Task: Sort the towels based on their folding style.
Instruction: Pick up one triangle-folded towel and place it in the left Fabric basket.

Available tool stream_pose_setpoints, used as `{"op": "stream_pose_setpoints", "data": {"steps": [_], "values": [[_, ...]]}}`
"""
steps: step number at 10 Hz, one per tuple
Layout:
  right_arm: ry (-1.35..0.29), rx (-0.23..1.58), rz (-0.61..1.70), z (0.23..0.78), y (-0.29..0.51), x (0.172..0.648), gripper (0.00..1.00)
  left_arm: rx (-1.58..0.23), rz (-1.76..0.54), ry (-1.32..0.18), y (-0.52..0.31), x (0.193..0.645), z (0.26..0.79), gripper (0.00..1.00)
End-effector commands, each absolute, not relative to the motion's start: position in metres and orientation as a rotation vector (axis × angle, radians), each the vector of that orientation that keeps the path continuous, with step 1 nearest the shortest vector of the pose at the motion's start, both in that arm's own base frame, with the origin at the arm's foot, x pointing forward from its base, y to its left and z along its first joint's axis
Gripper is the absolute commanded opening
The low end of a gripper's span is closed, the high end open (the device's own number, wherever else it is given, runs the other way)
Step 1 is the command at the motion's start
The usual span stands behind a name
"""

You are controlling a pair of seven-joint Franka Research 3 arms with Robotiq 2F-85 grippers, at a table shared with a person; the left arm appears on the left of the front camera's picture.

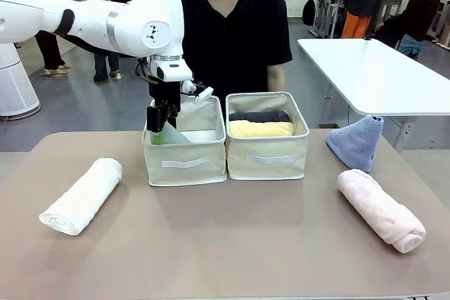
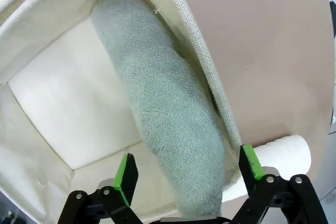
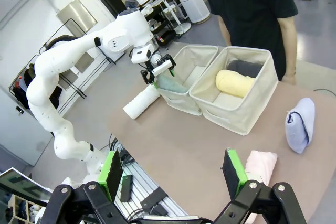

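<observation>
Well, my left gripper (image 2: 188, 169) hangs over the left bin (image 1: 184, 163) at centre-left of the front view, its jaws spread wide. In my left wrist view the light teal towel (image 2: 163, 103) runs from the upper left down to the bottom centre, between my green pads (image 2: 126, 174) but gripped by neither. It lies along the bin's woven wall (image 2: 194, 40), and the pale floor to its left is bare. Its terry is soft and nubbly, narrow at the top and thicker toward me.

My right gripper (image 3: 173, 171) shows at the bottom of its own view, jaws wide with nothing between them, above open brown table (image 1: 225, 244).

The right bin (image 1: 267, 159) touches the left one and holds the pale yellow roll (image 1: 260, 129) with the dark grey roll (image 1: 259, 115) behind it. The white roll (image 1: 81, 196) lies slanted at lower left, well apart from the bins. At the right, the periwinkle cone (image 1: 355, 143) stands near the table's far edge, and the pink roll (image 1: 380, 209) lies just in front of it. Broad free tabletop fills the front centre.
</observation>
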State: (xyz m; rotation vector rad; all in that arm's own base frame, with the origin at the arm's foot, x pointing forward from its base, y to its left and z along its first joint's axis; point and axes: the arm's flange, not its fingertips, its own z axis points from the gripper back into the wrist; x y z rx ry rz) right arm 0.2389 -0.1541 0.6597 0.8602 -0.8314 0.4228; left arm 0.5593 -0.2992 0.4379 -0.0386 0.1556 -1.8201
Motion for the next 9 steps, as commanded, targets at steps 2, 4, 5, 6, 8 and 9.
{"op": "stream_pose_setpoints", "data": {"steps": [2,4,5,6,8,9], "values": [[-0.844,0.876,0.441,0.660,-0.153,0.241,1.00,-0.018,-1.826,0.123,-0.292,0.557,0.442,1.00],[-0.844,0.876,0.441,0.660,-0.153,0.241,1.00,-0.036,-1.822,0.113,-0.288,0.550,0.473,1.00],[-0.844,0.876,0.441,0.660,-0.153,0.241,1.00,-0.066,-1.799,0.036,-0.268,0.541,0.524,1.00],[-0.844,0.876,0.441,0.660,-0.153,0.241,1.00,-0.102,-1.743,-0.045,-0.236,0.528,0.577,1.00],[-0.844,0.876,0.441,0.660,-0.153,0.241,1.00,-0.231,-1.598,-0.226,-0.150,0.488,0.652,1.00],[-0.844,0.876,0.441,0.660,-0.153,0.241,1.00,-0.261,-1.508,-0.338,-0.111,0.466,0.669,1.00]]}}
